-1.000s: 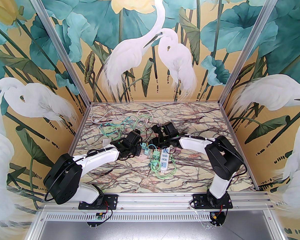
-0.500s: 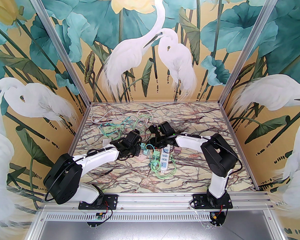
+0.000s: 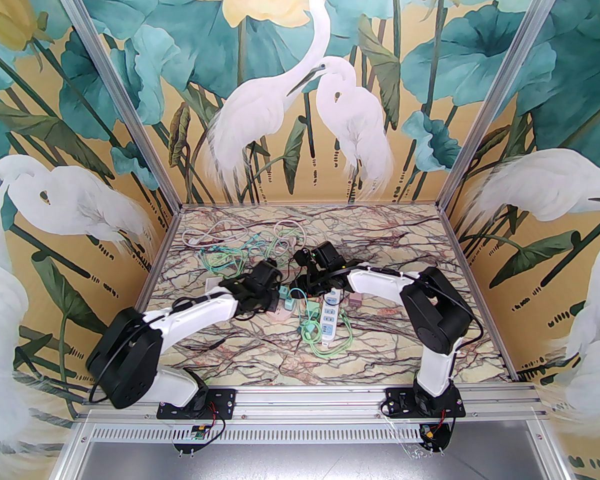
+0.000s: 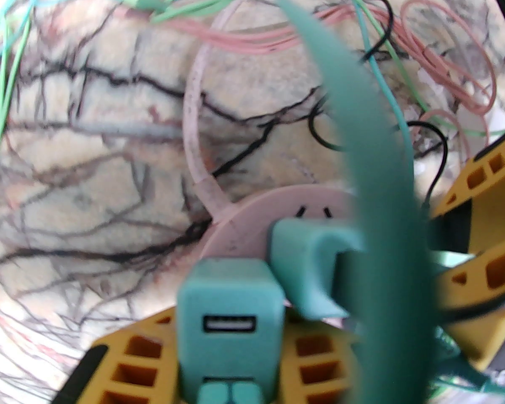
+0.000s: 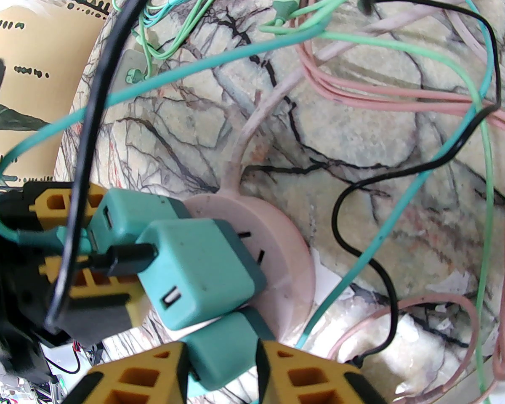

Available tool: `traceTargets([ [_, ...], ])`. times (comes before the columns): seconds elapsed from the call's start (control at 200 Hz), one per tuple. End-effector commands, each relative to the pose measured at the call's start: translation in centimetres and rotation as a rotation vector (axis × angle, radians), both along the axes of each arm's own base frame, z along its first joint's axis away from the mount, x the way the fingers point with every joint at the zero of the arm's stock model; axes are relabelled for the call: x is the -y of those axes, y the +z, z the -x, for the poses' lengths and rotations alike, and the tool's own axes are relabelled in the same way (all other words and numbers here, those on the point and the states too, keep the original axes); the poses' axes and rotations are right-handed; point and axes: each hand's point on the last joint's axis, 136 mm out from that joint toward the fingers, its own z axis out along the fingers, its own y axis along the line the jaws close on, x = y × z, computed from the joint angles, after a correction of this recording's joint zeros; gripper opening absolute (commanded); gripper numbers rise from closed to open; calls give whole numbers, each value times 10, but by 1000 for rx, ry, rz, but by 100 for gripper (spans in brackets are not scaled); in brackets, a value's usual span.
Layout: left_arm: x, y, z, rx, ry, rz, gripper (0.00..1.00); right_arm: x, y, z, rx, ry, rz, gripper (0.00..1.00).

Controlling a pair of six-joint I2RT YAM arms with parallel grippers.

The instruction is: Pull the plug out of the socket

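"So, which way does the plug lie from the right gripper (image 5: 221,370)?"

"Dead ahead, between its yellow fingers (image 5: 168,362). The teal plug (image 5: 221,343) stands out of the pink socket (image 5: 286,267) with its long axis pointing back toward the wrist. I'd judge the pull should run straight back along the gripper's own line, away from the socket's face."

"Is it gripped, or only straddled?"

"The fingers lie against both flanks of the block, so it looks clamped."

"And the left gripper (image 4: 229,335)?"

"Closed on a twin plug (image 4: 229,293) on the far side of the round socket from the right arm. It is probably the anchor, steadying the socket while the right one draws. A middle plug (image 5: 198,267) with a black cable (image 5: 122,263) in its port sits between the two, crowding both."

"Which arm is nearer?"

"Both are right on it, but the right one holds the plug closest to its own side."

"How does the plug look?"

"It's a squat teal cube with rounded corners, matte and a little scuffed. Its prongs are hidden in the socket, which is a flat pink disc with a pink cord. That sits mid-table (image 5: 362,150) between the arms, among loose cables (image 5: 404,101) — whether it lies flat or tipped, I can't tell."
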Motion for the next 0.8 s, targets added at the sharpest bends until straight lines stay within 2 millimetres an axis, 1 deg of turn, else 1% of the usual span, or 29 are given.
traceTargets([
  [0.0, 17, 47, -14, 86, 23, 238, 0, 36, -71, 20, -85, -29, 259, 34],
  [0.05, 17, 48, -13, 84, 10, 237, 0, 35, -71, 20, -83, -27, 259, 34],
  [0.165, 19, 42, -11, 71, 1, 226, 0, 32, -71, 20, -83, -22, 259, 34],
  [0.215, 19, 39, -11, 80, 3, 195, 0, 30, -71, 21, -82, -18, 259, 34],
  [0.405, 30, 29, -5, 112, -58, 39, 0, 26, -70, 20, -79, -10, 264, 34],
  [0.59, 35, 23, -2, 115, -95, -29, 0, 23, -73, 21, -84, -3, 273, 34],
  [0.675, 32, 25, -1, 122, -81, -30, 0, 23, -73, 21, -84, -3, 274, 34],
  [0.79, 29, 37, 0, 144, -64, 15, 0, 24, -73, 21, -82, -4, 277, 34],
])
